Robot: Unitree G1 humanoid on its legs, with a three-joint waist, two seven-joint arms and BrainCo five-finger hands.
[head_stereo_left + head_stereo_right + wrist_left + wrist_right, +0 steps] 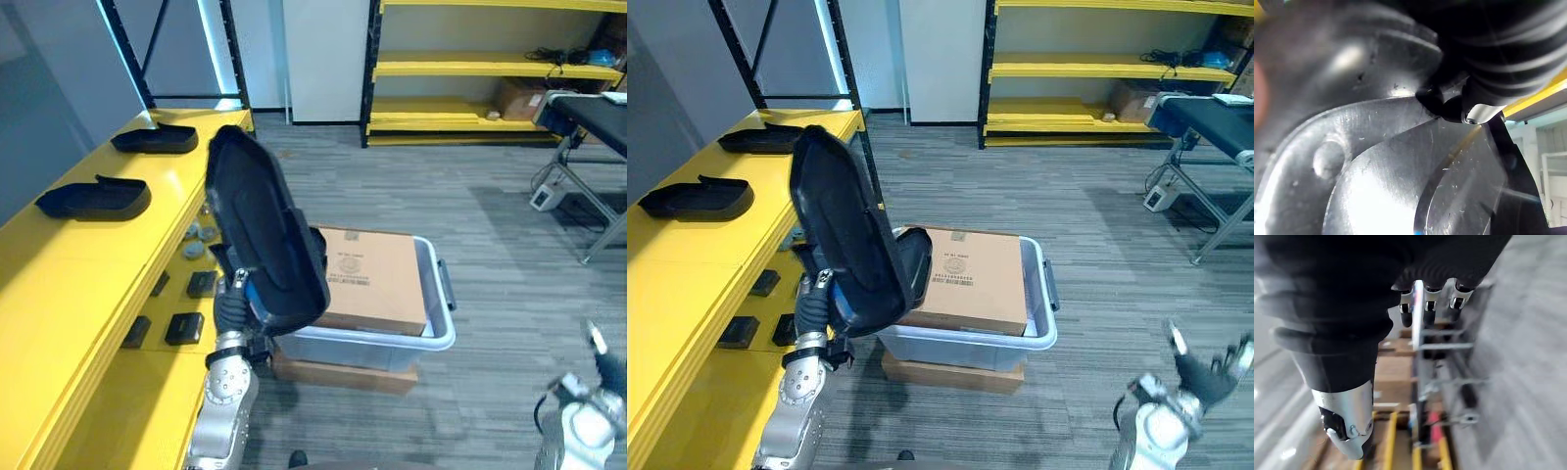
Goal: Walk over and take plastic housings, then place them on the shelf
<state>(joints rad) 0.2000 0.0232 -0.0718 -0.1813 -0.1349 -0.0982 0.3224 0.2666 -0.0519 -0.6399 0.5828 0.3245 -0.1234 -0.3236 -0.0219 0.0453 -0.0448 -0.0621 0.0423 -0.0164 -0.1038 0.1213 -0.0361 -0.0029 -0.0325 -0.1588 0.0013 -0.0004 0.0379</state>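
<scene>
The left hand (232, 311) clamps the lower end of a long, glossy black plastic housing (265, 240). Its fingers are closed on the rim and hold the curved, dished shell upright, just off the front edge of the yellow shelf (69, 284). Two similar shells lie on the smooth shelf top: the near housing (96, 199) and the far housing (157, 140) at the far corner. A cardboard box (377, 279) sits in a translucent grey bin (439, 333). The right hand (1205, 377) hangs above the striped grey carpet (470, 215), its fingers spread and empty.
</scene>
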